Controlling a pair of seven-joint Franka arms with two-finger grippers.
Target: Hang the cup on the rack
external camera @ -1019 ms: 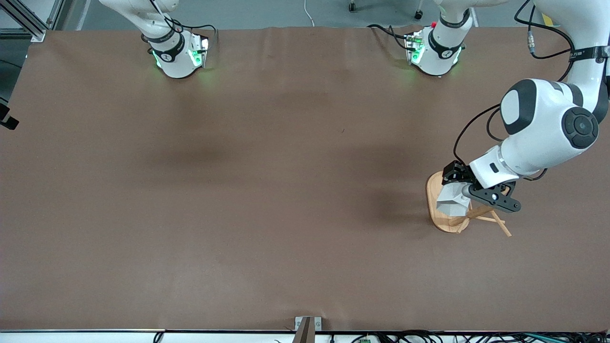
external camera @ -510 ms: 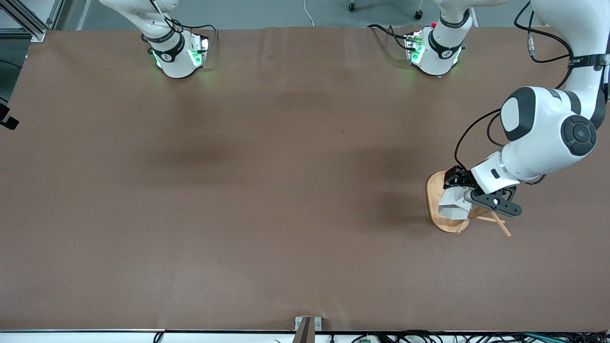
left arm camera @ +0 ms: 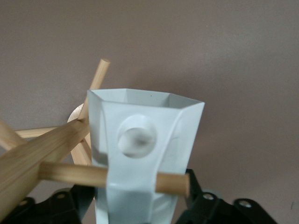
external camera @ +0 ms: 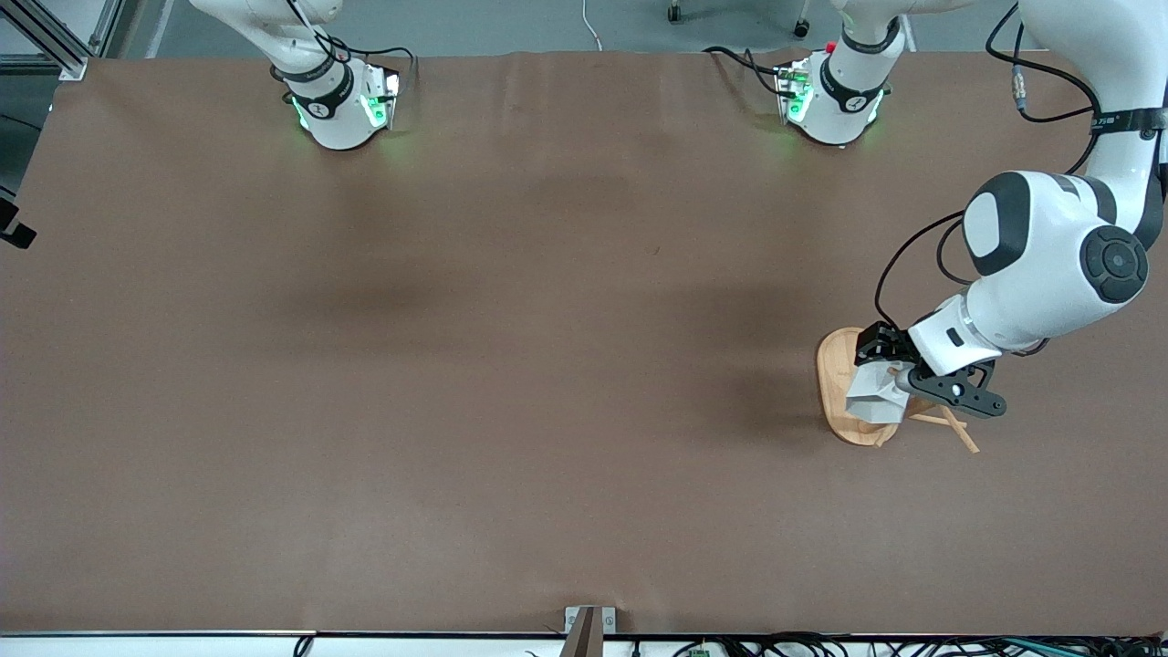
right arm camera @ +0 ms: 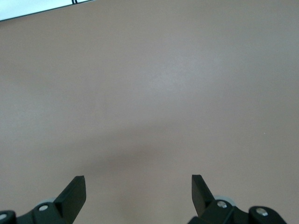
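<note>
Brown table (external camera: 511, 383), grey floor (external camera: 511, 23)

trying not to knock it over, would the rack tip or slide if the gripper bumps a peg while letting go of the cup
The rack probably resists tipping: its flat oval base sits wide on the table. A sideways bump high on a thin peg could still slide or rock it, since the wood looks light. The cup hanging on that peg beside the left gripper adds some off-centre load.

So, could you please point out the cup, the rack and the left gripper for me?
cup (left arm camera: 140, 154): left wrist view, on its flat tab handle below the round hole.
rack (external camera: 832, 365): front view, on the bare oval base.
left gripper (external camera: 890, 374): front view, at its fingertips by the cup.
</note>
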